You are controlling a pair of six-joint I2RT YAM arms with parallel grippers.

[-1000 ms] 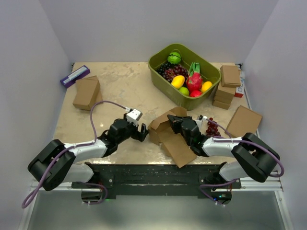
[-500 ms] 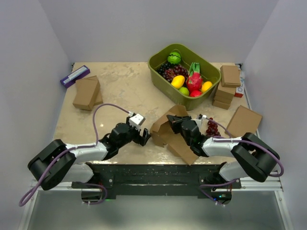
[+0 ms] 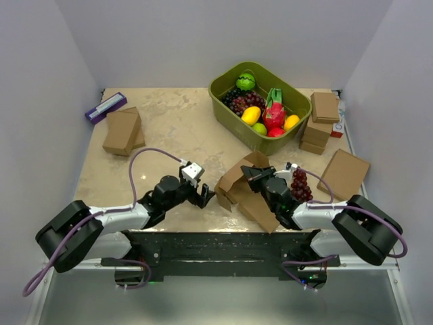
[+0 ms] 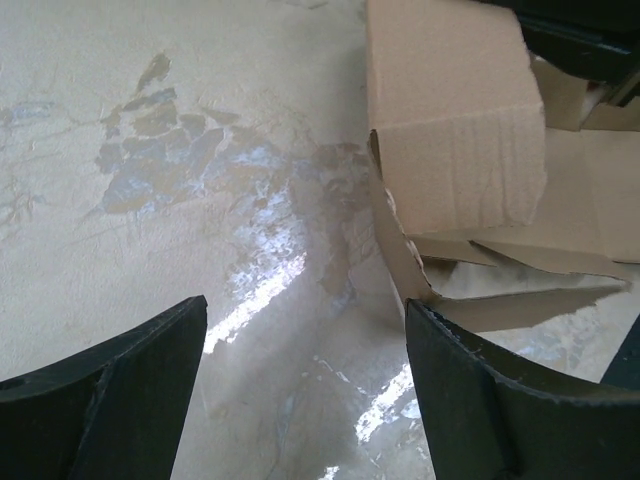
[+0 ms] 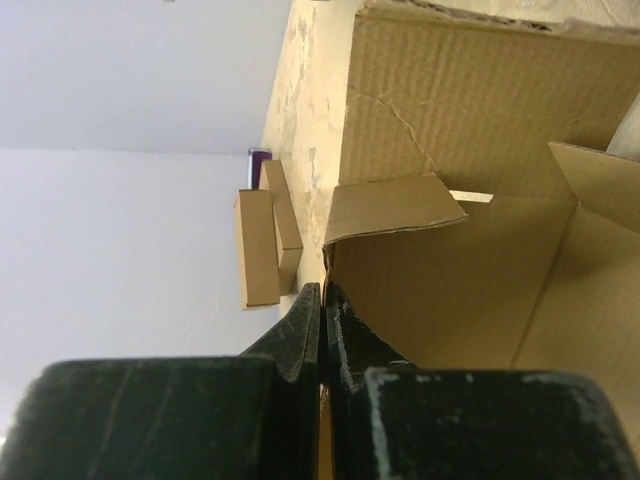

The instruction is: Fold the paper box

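Pinching a wall of the half-folded paper box in my right hand, I prop it up near the front of the counter so my left hand, fingers apart, can reach it.

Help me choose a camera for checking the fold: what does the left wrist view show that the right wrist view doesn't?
Only the left wrist view: the left fingers standing open over bare table, with the paper box seen from outside, ahead and to one side. Only the right wrist view: the right fingers shut on a wall of that box, the box's open inside, and stacked brown boxes farther off. Both: the paper box and the tabletop.
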